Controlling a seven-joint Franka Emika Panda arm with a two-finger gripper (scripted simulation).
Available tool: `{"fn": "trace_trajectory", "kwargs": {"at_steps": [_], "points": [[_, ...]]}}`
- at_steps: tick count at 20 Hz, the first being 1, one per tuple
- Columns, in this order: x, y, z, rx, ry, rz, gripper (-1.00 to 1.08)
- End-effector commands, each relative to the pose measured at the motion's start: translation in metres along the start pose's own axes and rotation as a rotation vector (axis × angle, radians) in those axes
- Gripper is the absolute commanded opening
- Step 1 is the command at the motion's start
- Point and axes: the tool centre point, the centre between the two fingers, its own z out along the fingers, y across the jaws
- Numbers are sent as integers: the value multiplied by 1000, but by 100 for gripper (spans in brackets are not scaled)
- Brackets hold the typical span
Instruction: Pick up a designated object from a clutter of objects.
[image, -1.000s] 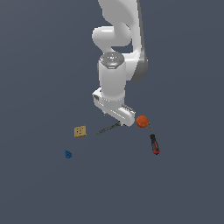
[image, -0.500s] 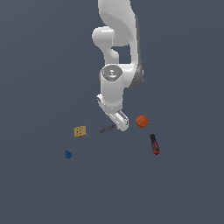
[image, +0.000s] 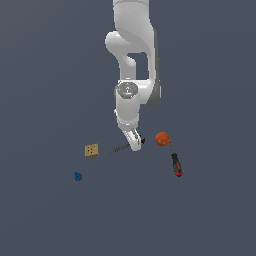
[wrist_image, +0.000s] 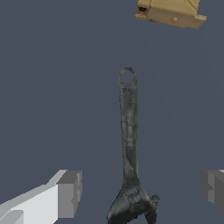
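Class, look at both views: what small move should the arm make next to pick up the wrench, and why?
Probably lower a little further, then close. In the wrist view the wrench lies flat between the open fingers, its head near them, with clear gaps on both sides. The gripper sits right over it in the exterior view.

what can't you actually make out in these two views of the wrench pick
- Wrench: its head runs off the wrist view's edge; in the exterior view the gripper covers part of it.
- Tan block: cut off by the wrist view's edge.
- Blue piece: too small in the exterior view to tell its shape.
- Orange ball and screwdriver: outside the wrist view.
- Fingertips: their height above the surface is unclear.
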Motion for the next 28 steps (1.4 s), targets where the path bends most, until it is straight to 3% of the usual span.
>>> {"fn": "trace_trajectory", "kwargs": {"at_steps": [1,14,28], "points": [[-1,4,6,-1,2,35,100],[-2,9,17,-3,3,73,100],[-3,10,62,-3,4,77,100]]}}
